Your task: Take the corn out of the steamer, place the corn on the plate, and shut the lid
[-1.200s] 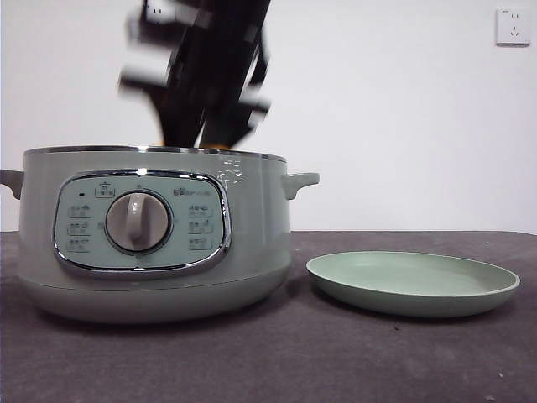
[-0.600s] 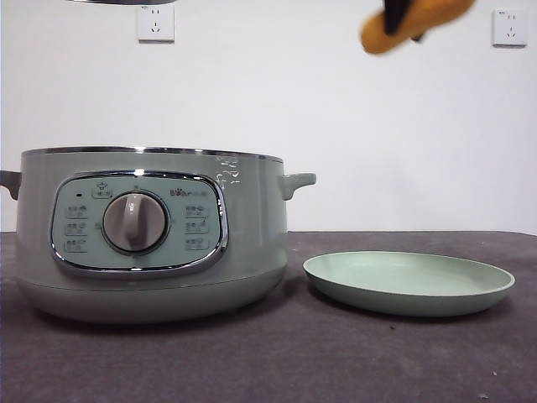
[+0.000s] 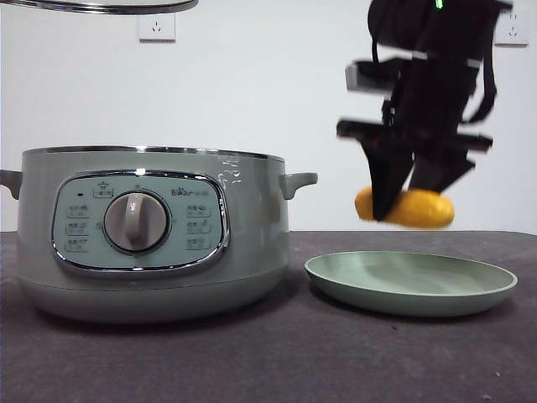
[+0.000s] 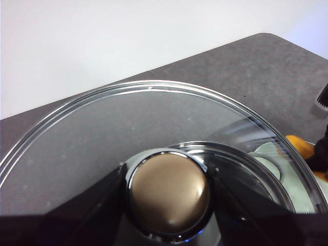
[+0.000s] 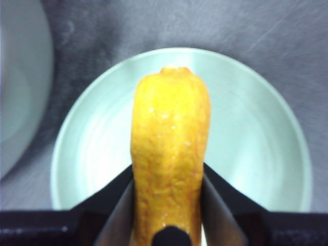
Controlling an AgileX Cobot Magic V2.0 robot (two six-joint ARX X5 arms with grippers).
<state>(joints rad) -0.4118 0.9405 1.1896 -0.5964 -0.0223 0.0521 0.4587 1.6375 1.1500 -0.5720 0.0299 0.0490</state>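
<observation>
My right gripper (image 3: 409, 201) is shut on the yellow-orange corn (image 3: 424, 210) and holds it a short way above the pale green plate (image 3: 470, 290). From the right wrist, the corn (image 5: 170, 148) lies lengthwise over the plate (image 5: 261, 138) between the two black jaws. The sage-green steamer (image 3: 252, 235) stands open at the left. My left gripper (image 4: 168, 192) is shut on the knob (image 4: 169, 189) of the glass lid (image 4: 102, 133) and holds it high above the steamer; only the lid's steel rim (image 3: 101, 6) shows at the top edge of the front view.
The steamer's side handle (image 3: 298, 180) points toward the plate, with a narrow strip of dark table (image 3: 336, 353) between pot and plate. Wall sockets (image 3: 156, 27) hang on the white wall behind.
The right gripper has come down with the corn from the top of the picture to just above the plate. A second ago it was over the steamer. The lid stays held high.
</observation>
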